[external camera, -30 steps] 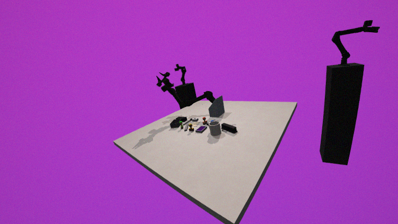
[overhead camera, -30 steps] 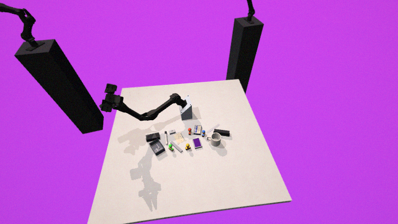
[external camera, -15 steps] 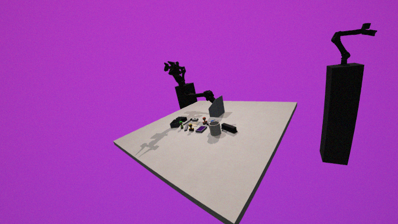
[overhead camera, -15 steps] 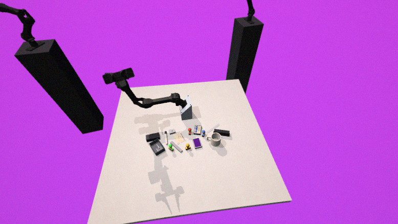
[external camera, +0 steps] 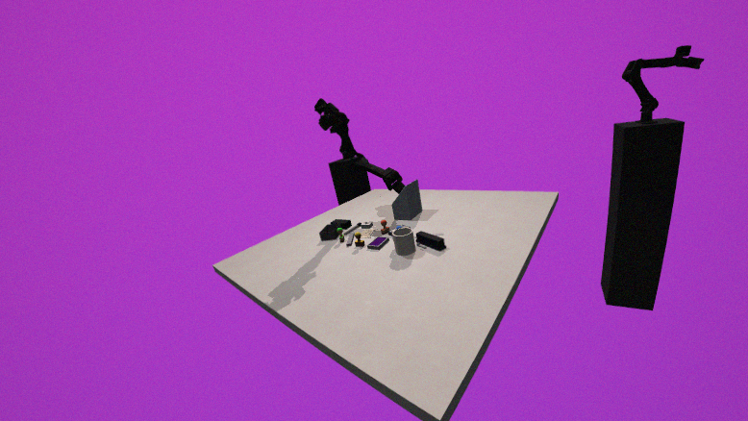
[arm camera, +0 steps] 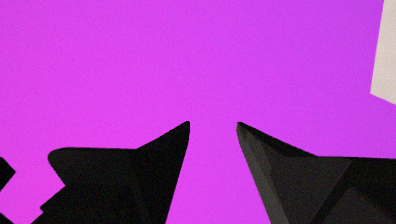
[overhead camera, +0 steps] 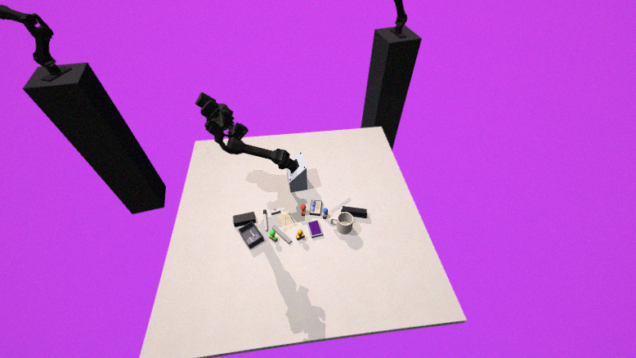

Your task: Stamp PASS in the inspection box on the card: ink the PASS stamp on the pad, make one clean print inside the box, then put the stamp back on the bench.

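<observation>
My gripper (overhead camera: pixel 202 100) (external camera: pixel 321 107) (arm camera: pixel 212 125) is raised high over the table's back left edge, far from the objects. Its fingers stand apart with nothing between them; the wrist view shows only background and a table corner (arm camera: pixel 386 55). Several knobbed stamps stand on the table: red (overhead camera: pixel 302 208) (external camera: pixel 385 224), blue (overhead camera: pixel 324 211), yellow (overhead camera: pixel 299 233) (external camera: pixel 358 237) and green (overhead camera: pixel 272 234) (external camera: pixel 339 232). I cannot read which one says PASS. A purple ink pad (overhead camera: pixel 315 228) (external camera: pixel 378 241) lies in front of a small printed card (overhead camera: pixel 315 207). A beige sheet (overhead camera: pixel 286 219) lies to their left.
A grey mug (overhead camera: pixel 344 222) (external camera: pixel 403 241) stands right of the pad. Black blocks (overhead camera: pixel 244 218) (overhead camera: pixel 354 211), a dark tray (overhead camera: pixel 250 234) and a ruler (overhead camera: pixel 281 234) lie around. The arm's grey wedge base (overhead camera: pixel 297 177) stands behind. Two tall black pillars (overhead camera: pixel 93 133) (overhead camera: pixel 389 79) flank the table.
</observation>
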`<state>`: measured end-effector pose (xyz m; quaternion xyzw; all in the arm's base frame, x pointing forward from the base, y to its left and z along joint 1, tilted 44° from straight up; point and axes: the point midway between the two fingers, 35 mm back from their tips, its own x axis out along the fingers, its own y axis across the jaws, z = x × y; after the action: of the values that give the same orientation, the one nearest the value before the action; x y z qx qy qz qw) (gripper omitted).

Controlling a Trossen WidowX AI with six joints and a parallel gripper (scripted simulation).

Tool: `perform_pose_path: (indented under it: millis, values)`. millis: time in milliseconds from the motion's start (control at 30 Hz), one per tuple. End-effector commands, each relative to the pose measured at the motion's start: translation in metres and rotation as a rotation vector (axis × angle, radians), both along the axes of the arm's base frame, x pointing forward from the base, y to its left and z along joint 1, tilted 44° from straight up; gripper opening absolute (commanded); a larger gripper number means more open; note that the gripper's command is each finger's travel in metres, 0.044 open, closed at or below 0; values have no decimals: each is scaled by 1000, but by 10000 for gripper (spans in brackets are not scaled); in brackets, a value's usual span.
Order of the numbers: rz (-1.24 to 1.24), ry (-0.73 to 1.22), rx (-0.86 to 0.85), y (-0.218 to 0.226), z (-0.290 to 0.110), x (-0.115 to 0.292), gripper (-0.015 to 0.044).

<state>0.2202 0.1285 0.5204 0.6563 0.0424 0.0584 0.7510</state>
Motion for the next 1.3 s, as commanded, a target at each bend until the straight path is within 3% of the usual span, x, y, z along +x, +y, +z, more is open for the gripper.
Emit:
perform_pose_path:
  millis: [0, 300, 467, 700, 900, 1067, 1267]
  values:
    - [-67, 50, -173, 2, -23, 23, 223]
    - [-213, 362, -799, -22, -123, 110, 223]
    - [-234, 607, -1111, -67, -182, 146, 223]
    - [-161, 982, -1414, -139, -258, 171, 223]
    - [50, 1374, -1590, -217, -333, 159, 223]
    - [325, 1669, -1629, -275, -388, 129, 223]
    - [370, 1706, -1626, -284, -394, 125, 223]
